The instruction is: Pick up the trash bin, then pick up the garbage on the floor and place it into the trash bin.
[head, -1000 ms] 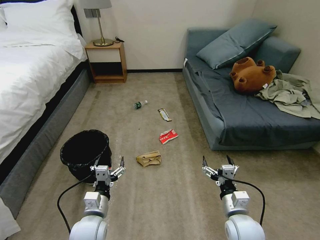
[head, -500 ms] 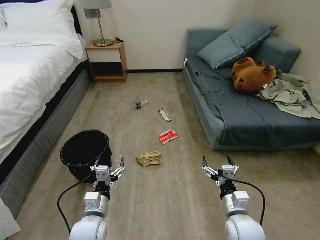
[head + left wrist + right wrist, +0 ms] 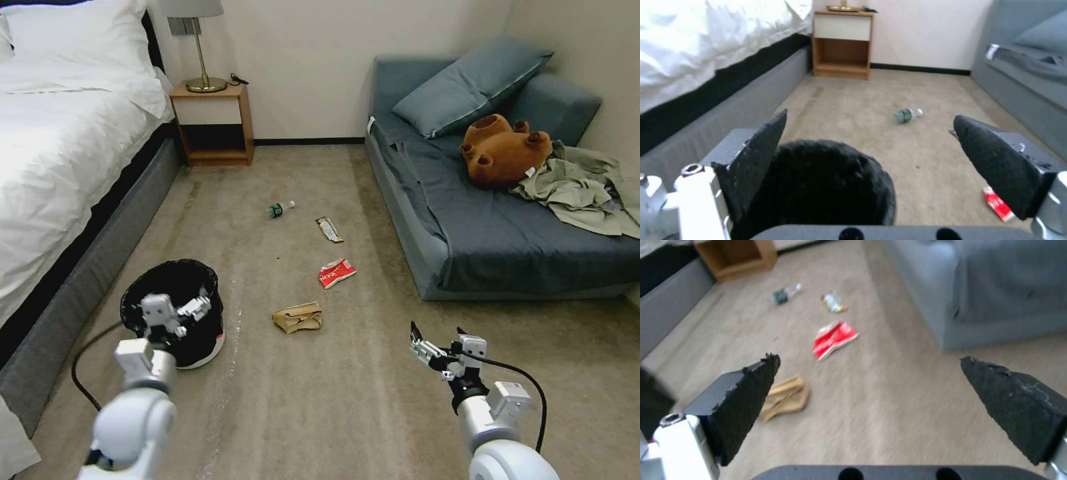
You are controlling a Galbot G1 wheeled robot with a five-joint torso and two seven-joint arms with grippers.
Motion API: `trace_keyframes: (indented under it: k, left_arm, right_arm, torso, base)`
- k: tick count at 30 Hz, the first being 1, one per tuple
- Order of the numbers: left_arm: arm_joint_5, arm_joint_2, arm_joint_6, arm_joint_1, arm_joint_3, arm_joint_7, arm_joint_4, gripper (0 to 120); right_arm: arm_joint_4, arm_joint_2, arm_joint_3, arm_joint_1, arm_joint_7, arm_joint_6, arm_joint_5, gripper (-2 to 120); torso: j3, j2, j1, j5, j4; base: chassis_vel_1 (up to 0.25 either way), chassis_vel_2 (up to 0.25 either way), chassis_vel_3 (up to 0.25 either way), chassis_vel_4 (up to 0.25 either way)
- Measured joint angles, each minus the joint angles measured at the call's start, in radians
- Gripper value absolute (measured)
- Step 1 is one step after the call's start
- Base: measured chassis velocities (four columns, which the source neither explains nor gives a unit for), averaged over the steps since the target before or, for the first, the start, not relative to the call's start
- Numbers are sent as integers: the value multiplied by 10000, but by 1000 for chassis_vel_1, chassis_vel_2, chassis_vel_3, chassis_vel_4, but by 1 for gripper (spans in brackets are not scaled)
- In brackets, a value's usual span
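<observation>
The trash bin (image 3: 200, 273), round and black with a glossy bag liner, stands on the carpet by the bed. My left gripper (image 3: 176, 303) hovers open at its near rim; in the left wrist view its fingers (image 3: 760, 156) straddle the bin (image 3: 826, 186). My right gripper (image 3: 437, 331) hangs open over bare carpet to the right. The garbage lies between them: tan paper bag (image 3: 298, 317), red-and-white packet (image 3: 337, 273), gold-brown wrapper (image 3: 329, 229) and green-labelled bottle (image 3: 280, 209). From the right wrist, the bag (image 3: 786, 400) and packet (image 3: 833, 338) lie ahead of the open right gripper (image 3: 868, 358).
A white bed (image 3: 60, 167) runs along the left. A wooden nightstand (image 3: 213, 123) stands at the back wall. The blue sofa (image 3: 507, 253) on the right carries a brown plush toy (image 3: 503, 153) and grey-green clothes (image 3: 580, 190).
My left arm has swung left and forward, so its gripper now sits over the bin's near rim. The right arm has drawn back and slightly right. The litter has not moved.
</observation>
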Motion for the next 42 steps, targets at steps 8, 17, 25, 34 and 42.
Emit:
trace_keyframes:
  k: [8, 17, 25, 34, 42]
  left_arm:
    - [-1928, 1268, 1193, -865, -518, -969, -261, 100]
    - [-3444, 2607, 2169, -1518, -923, -1672, -53, 99]
    - [-3302, 2677, 2155, -1421, -911, -1613, 133, 98]
    - [-3578, 2896, 2857, -1670, -877, -2053, 566, 98]
    - [-5654, 4325, 4350, -2656, -814, -2909, 1655, 99]
  right_arm:
    - [-399, -547, -135, 517, 320, -381, 619, 100]
    - [-534, -527, -99, 662, 326, -220, 614, 100]
    - [-546, -515, -97, 648, 318, -134, 572, 100]
    - [-703, -466, -130, 697, 301, -46, 514, 100]
    - [-945, -412, -233, 732, 292, 93, 431, 100]
  torso:
    - [0, -1, 1, 3, 2]
    - [1, -1, 1, 2, 0]
    - [1, 0, 1, 4, 0]
    - [0, 0, 1, 2, 0]
    - [0, -1, 1, 4, -1]
  base:
    - [0, 0, 0, 0]
    - [0, 0, 0, 0]
    - [0, 0, 0, 0]
    - [0, 0, 0, 0]
    - [0, 0, 0, 0]
